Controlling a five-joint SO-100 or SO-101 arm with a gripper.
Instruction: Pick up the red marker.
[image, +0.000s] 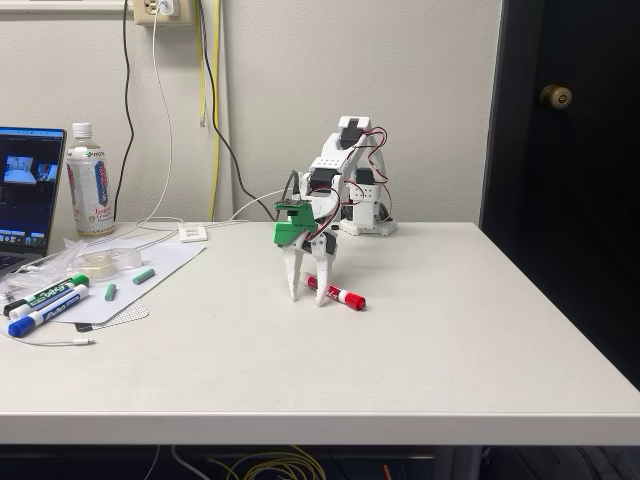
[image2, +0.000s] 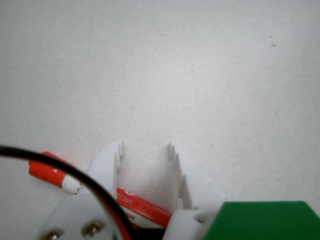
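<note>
On a white table (image: 420, 330) against a pale wall, the gripper (image: 308, 297) stands tips-down, jaws spread, the red marker (image: 337, 293) lying flat crosswise behind them. Grasp does not appear imminent: lifting, jaws still open, comes next.

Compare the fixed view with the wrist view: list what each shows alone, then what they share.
Fixed view alone: the laptop, the bottle, the green-capped marker and blue-capped marker at the left, and the arm's base.

Wrist view alone: the print on the red marker's label, seen between the open jaws.

Shared: the gripper down at the white table, its jaws in front of the red marker.
</note>
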